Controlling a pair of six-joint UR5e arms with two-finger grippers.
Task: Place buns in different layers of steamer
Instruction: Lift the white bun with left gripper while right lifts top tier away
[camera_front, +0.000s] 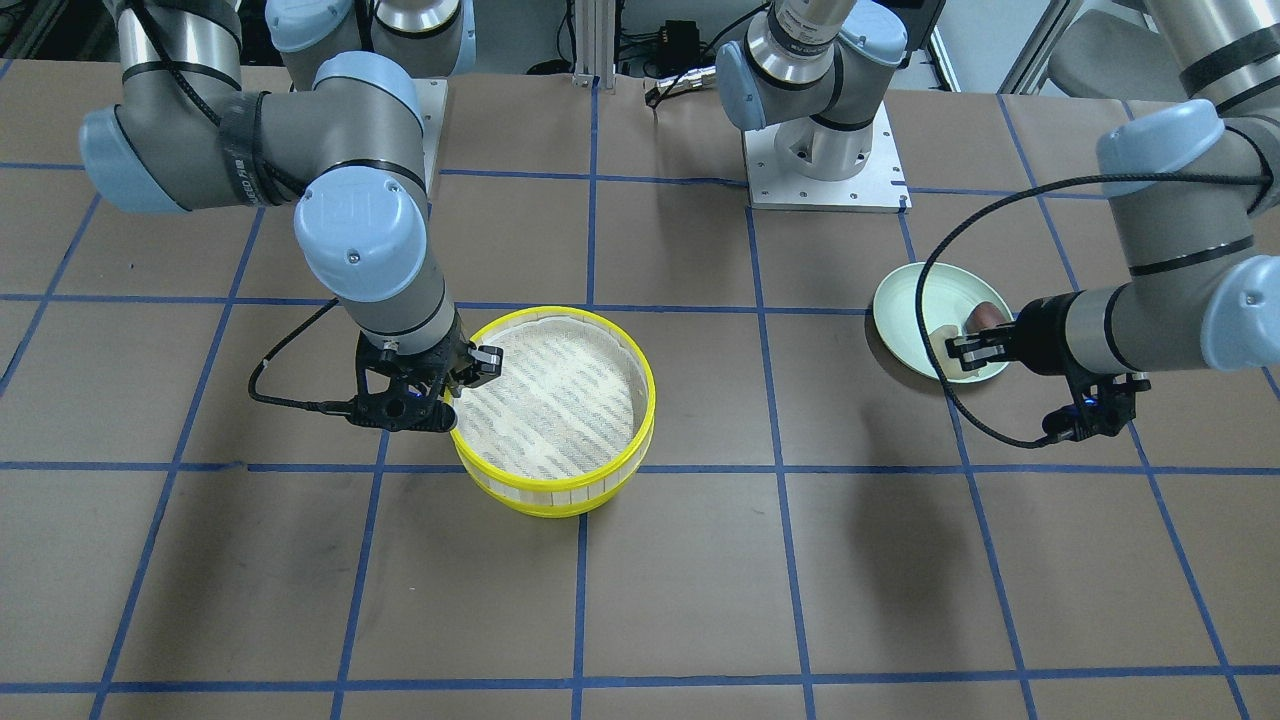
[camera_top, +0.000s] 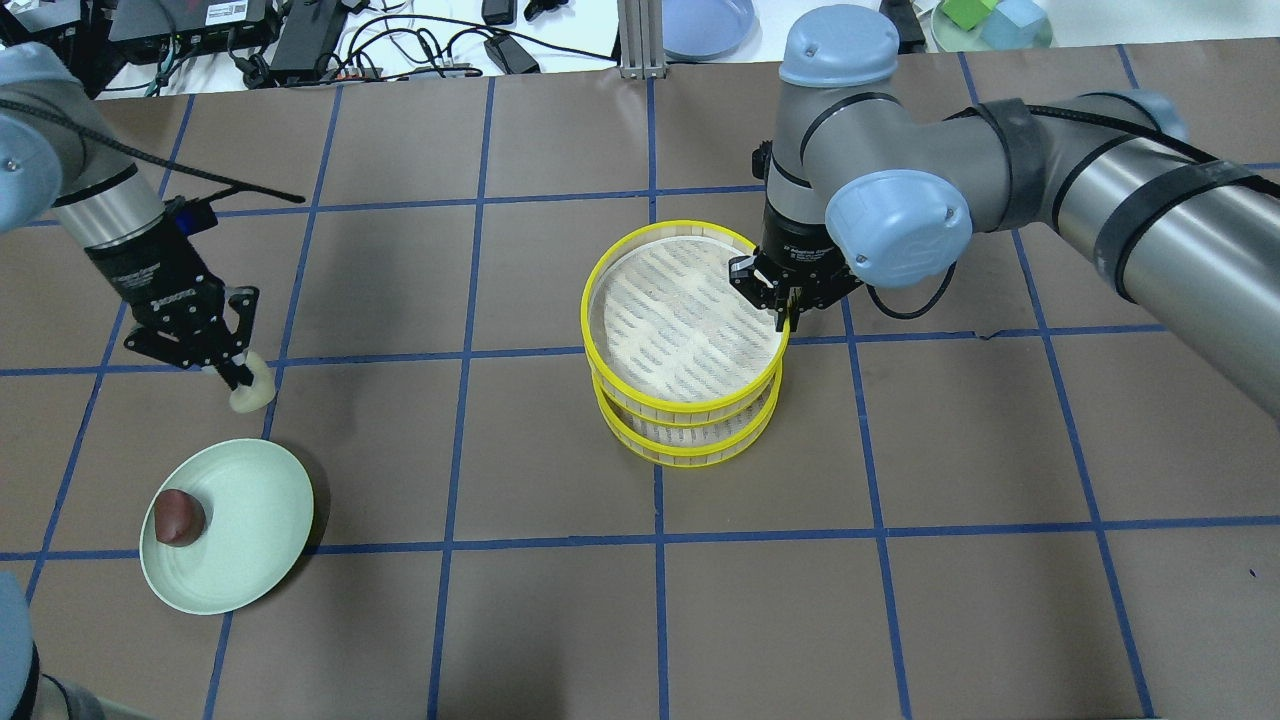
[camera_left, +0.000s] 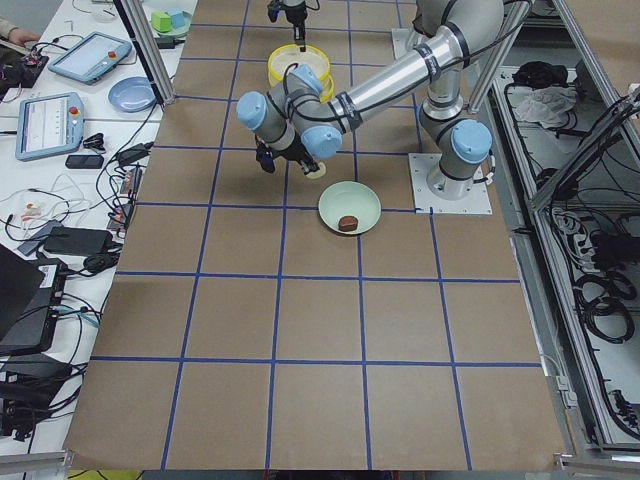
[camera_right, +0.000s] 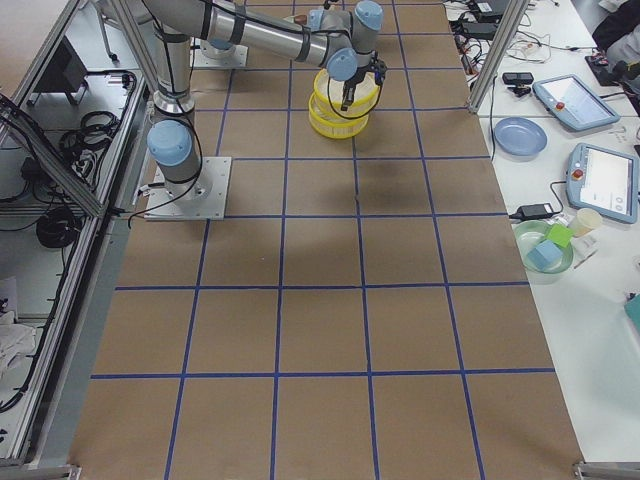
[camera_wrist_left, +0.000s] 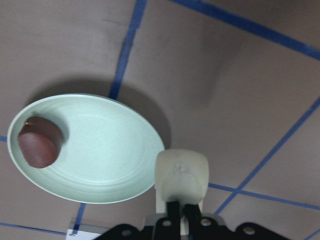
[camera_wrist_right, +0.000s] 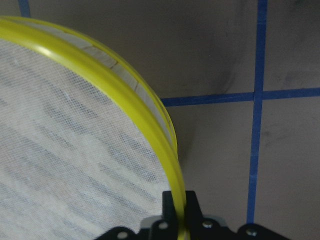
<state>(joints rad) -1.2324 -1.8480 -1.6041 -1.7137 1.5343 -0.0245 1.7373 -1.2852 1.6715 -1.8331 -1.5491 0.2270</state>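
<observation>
While my left tool (camera_top: 238, 375) clamps the cream bun (camera_top: 254, 392) above the tabletop (camera_top: 500, 450), my right tool (camera_top: 778, 305) pinches the steamer (camera_top: 680, 320) by its top rim. Lower tier's inside: hidden under the upper tier. Brown bun (camera_top: 179, 518): on plate (camera_top: 255, 530).

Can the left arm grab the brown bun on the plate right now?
Probably not yet: the left gripper is shut on the white bun. The brown bun lies uncovered on the plate, so nothing else blocks it.

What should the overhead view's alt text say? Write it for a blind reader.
The left pincer holds a white bun above the table near a green plate, where a brown bun lies. The right pincer grips the yellow rim of a two-tier steamer.
</observation>
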